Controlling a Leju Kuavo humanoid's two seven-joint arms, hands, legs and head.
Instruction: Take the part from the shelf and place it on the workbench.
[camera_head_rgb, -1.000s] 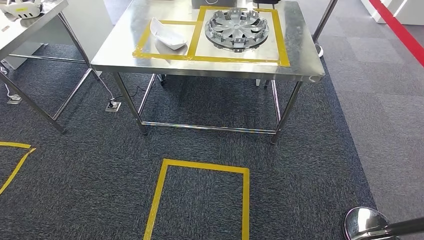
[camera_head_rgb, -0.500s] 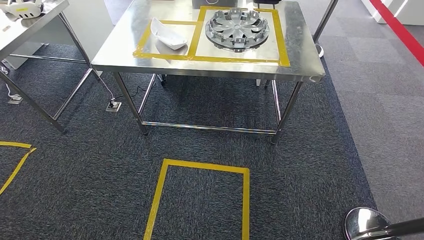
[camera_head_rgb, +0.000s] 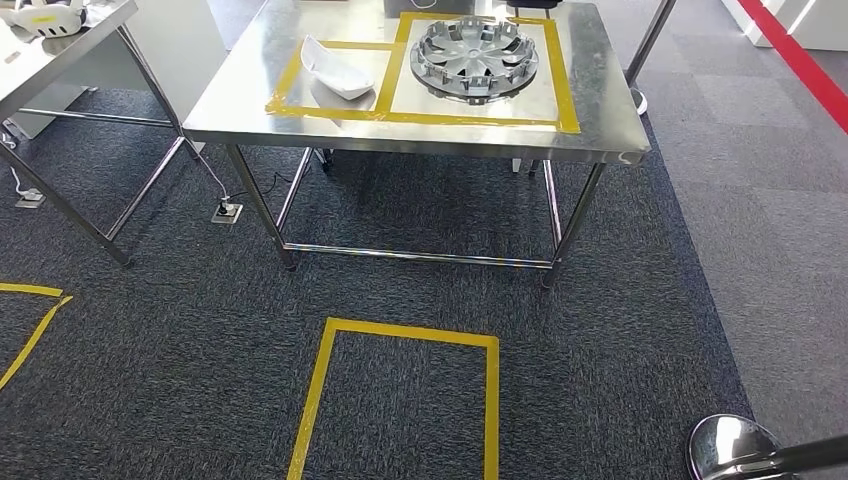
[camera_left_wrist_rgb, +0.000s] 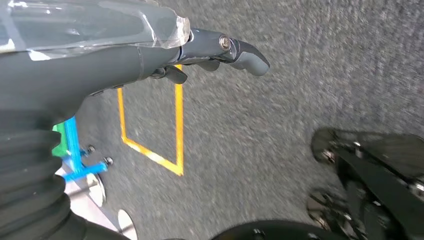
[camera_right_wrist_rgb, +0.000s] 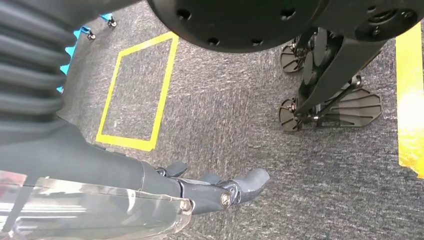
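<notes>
A white curved part (camera_head_rgb: 338, 68) lies on the steel workbench (camera_head_rgb: 420, 135), inside the smaller yellow-taped square at its left. Beside it, in the larger taped rectangle, rests a grey wheel cover (camera_head_rgb: 474, 58). My left hand (camera_left_wrist_rgb: 200, 50) hangs over the dark carpet with its fingers stretched out and nothing in them. My right hand (camera_right_wrist_rgb: 210, 187) also hangs low above the carpet, fingers loosely extended and holding nothing. Both hands are far from the workbench.
A yellow-taped square (camera_head_rgb: 400, 400) marks the carpet in front of the workbench. A second steel table (camera_head_rgb: 60, 50) stands at the left. A chrome post base (camera_head_rgb: 730, 450) sits at the lower right. A blue frame (camera_left_wrist_rgb: 75, 150) stands near the left hand.
The whole head picture has shifted very slightly, so the camera moved a little. Nothing on the workbench has moved.
</notes>
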